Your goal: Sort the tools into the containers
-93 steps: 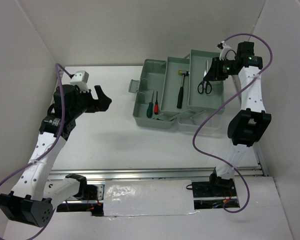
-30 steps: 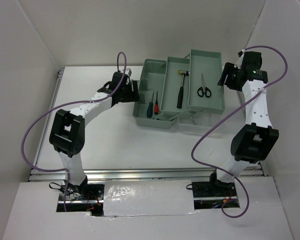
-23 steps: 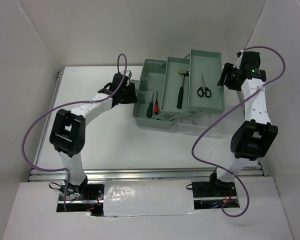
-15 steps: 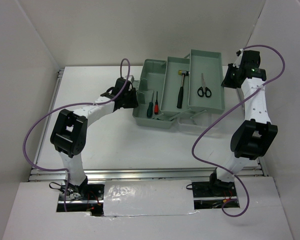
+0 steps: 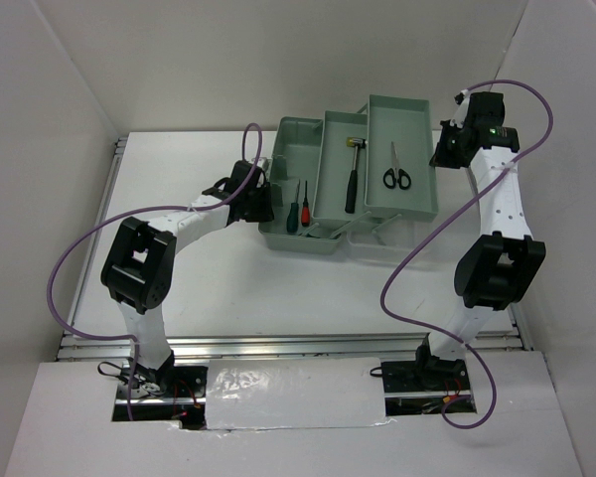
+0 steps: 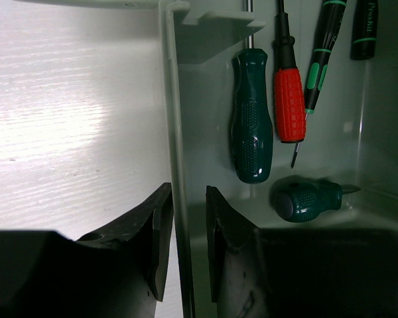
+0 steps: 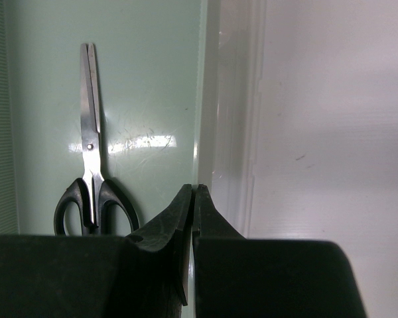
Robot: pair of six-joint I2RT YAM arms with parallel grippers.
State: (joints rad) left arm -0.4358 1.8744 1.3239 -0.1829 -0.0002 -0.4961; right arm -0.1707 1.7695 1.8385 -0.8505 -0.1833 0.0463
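The sage-green toolbox (image 5: pixel 283 159) stands open at the back of the table. Its left tray holds a green-handled screwdriver (image 6: pixel 252 132), a red-handled one (image 6: pixel 288 109), a slim black-and-green one (image 6: pixel 322 66) and a stubby green one (image 6: pixel 308 199). The hammer (image 5: pixel 350 184) lies in the middle tray, the scissors (image 7: pixel 91 165) in the right tray. My left gripper (image 6: pixel 186 218) straddles the left tray's outer wall (image 6: pixel 172 99), one finger each side, closing onto it. My right gripper (image 7: pixel 194 192) is shut on the right tray's outer wall (image 7: pixel 202 99), beside the scissors.
White walls enclose the table on the left, back and right. A purple cable loops from each arm above the table. The right wall stands close behind my right arm (image 5: pixel 497 199). Bare white tabletop (image 5: pixel 228 278) lies in front of the toolbox.
My right gripper has closed and my left is closing onto the toolbox's outer walls. The right tray and middle tray have slid left with my right gripper, and the box has shifted slightly left.
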